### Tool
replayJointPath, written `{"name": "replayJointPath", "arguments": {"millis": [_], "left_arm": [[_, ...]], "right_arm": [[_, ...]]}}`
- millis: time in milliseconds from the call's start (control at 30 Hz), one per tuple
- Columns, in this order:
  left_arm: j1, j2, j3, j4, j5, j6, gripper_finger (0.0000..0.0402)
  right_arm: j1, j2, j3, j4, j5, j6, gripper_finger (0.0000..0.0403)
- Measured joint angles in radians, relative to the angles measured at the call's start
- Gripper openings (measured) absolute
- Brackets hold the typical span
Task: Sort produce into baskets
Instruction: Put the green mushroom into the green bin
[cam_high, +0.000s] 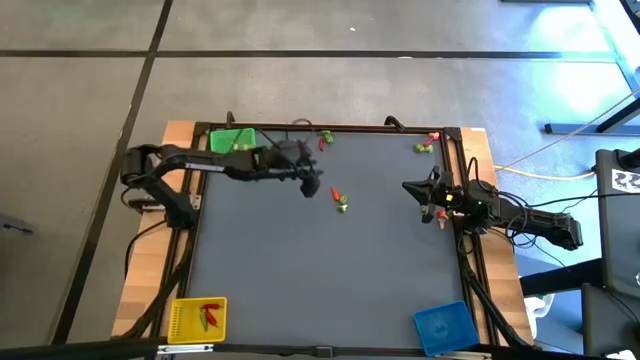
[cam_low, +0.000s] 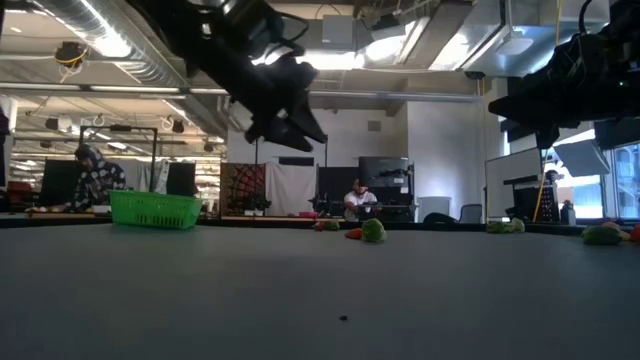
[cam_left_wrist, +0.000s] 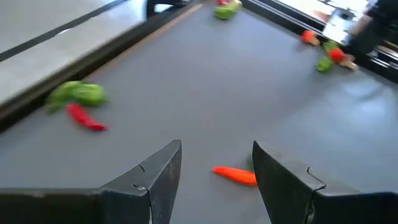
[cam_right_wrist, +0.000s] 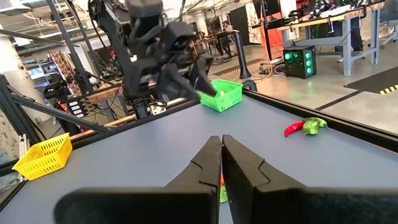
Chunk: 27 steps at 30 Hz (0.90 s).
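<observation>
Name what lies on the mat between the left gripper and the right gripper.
In the high view, a small orange-red piece and a green piece lie between the left gripper and right gripper; otherwise bare mat.

Matt grey table top, black metal frame rails, bare wood base board, open-mesh plastic green basket and yellow basket, matt dark left gripper fingers.

Three baskets at table corners, produce mid-table.
</observation>
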Motion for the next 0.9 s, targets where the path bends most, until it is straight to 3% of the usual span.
{"name": "replayJointPath", "arguments": {"millis": [433, 900], "left_arm": [[-0.17, 0.245, 0.001, 0.31, -0.002, -0.007, 0.0194], [-0.216, 0.449, 0.09, 0.333, -0.044, -0.015, 0.0194]], "right_arm": [[0.0, 0.0, 0.0, 0.002, 0.0, 0.001, 0.0017], [0.0, 0.0, 0.0, -0.002, -0.001, 0.001, 0.0017]]}}
